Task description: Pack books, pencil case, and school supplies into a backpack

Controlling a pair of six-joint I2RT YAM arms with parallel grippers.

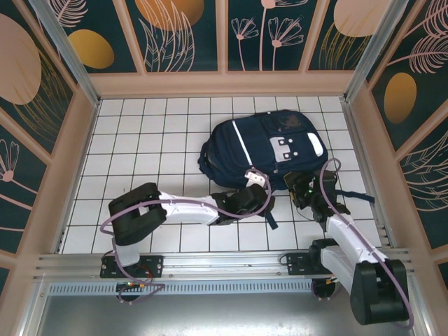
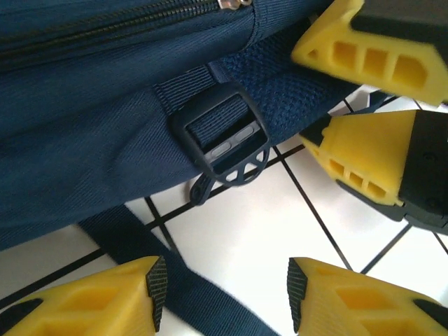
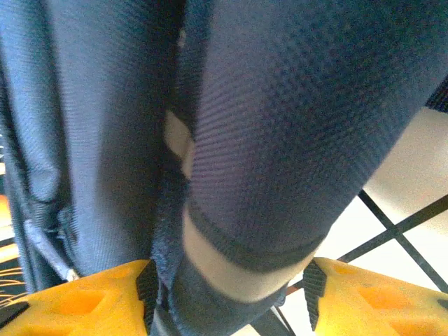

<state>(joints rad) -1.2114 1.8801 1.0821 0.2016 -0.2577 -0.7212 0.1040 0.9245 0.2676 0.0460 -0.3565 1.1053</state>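
Backpack (image 1: 262, 150), flat on tabletop (image 1: 140, 140): left gripper (image 2: 220, 287) spread at its near edge below the buckle (image 2: 220, 140); right gripper (image 3: 227, 287) spread astride a shoulder strap (image 3: 280, 140), apparently unclamped.

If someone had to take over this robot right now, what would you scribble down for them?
Left gripper: open, low over the table, a webbing strap lying between its fingers, the buckle just ahead.
Right gripper: open, straddling a padded shoulder strap; contact unclear.
Backpack: lying mid-table; the zip looks closed.
Done: contents hidden, cannot tell.
Left: confirm everything is packed.
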